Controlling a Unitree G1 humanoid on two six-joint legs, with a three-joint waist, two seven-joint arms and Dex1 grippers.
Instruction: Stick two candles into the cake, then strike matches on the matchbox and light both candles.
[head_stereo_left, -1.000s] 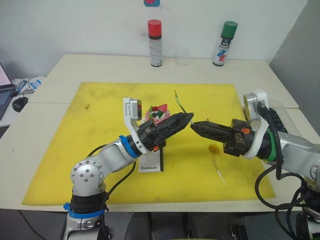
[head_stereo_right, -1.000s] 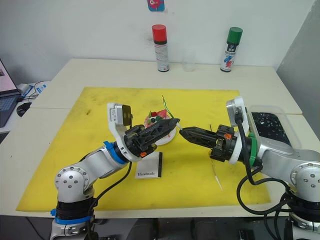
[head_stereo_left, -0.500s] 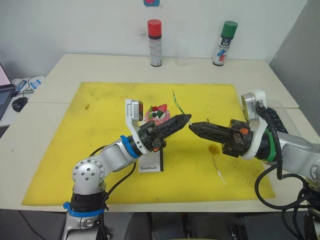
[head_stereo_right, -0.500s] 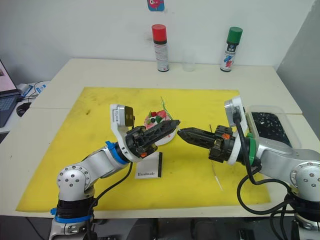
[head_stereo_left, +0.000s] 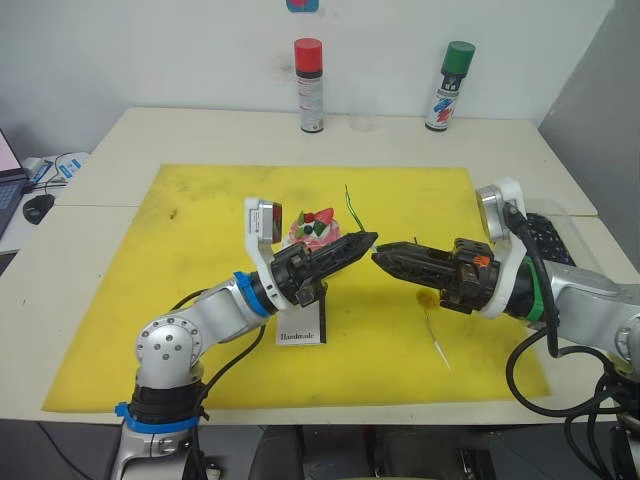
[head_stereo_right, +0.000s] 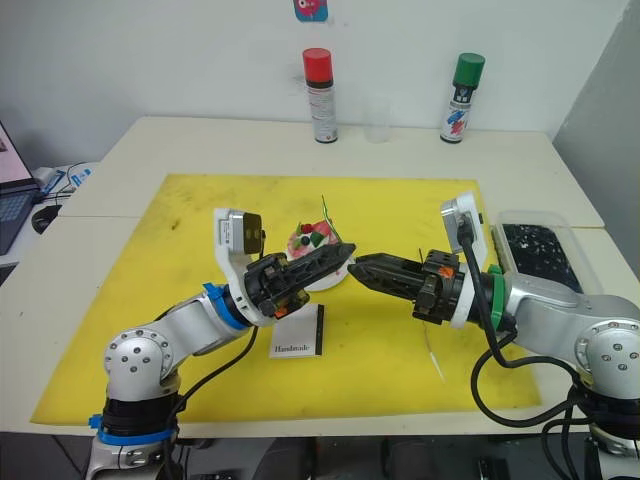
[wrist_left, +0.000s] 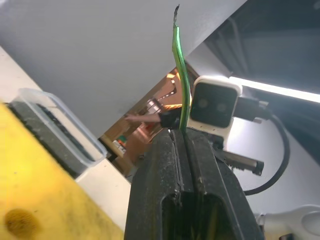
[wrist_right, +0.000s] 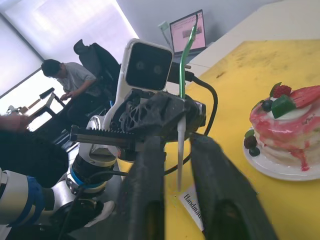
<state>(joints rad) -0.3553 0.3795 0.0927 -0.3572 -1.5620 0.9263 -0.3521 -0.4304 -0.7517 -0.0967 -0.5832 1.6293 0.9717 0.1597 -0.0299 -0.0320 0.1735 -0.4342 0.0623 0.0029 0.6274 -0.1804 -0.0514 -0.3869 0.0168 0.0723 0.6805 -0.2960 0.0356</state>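
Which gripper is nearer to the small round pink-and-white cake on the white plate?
Left. The left gripper hangs just beside the cake, holding a thin green candle upright. The right gripper is farther out, tip to tip with the left gripper.

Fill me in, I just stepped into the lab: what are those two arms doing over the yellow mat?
The left gripper is shut on a thin green candle, holding it upright beside the cake. The right gripper faces it tip to tip, fingers open around the candle's pale lower end, having just handed it over. No candle stands in the cake yet. The matchbox lies on the mat under the left arm, and another candle lies near the right arm.
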